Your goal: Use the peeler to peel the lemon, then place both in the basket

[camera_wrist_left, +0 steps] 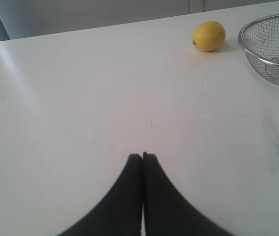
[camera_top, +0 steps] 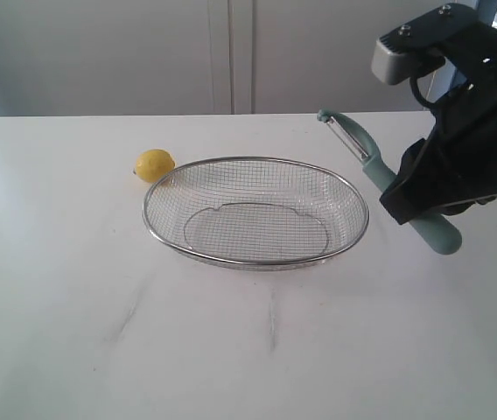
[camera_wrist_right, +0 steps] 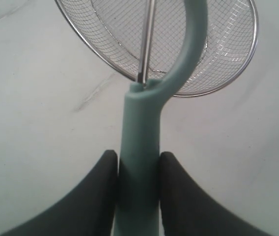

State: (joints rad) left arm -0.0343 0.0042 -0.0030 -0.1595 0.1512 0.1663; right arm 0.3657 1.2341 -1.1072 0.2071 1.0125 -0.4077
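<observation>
Yellow skin of the lemon (camera_top: pixel 154 164) is whole, with no strip cut anywhere you can see. It lies on the worktop (camera_top: pixel 73 306) just outside the basket (camera_top: pixel 148 219), at the rim's far left in the exterior view. It does not touch the rim. The basket holds nothing.

Your right fingers (camera_wrist_right: pixel 100 187) clamp the peeler (camera_top: pixel 373 164) by its handle, one on each side. It hangs clear of the worktop at the basket's right side, head and blade tilted up and pointing over the rim.

Your left fingers (camera_wrist_left: pixel 129 187) are pressed together on nothing, over bare worktop well apart from the lemon.

Progress, as judged:
- Done: peeler in hand.
- Left: take hold of the lemon, peel it, then put lemon and peeler in the basket.
- Early stage; most of the work is ahead of you.
</observation>
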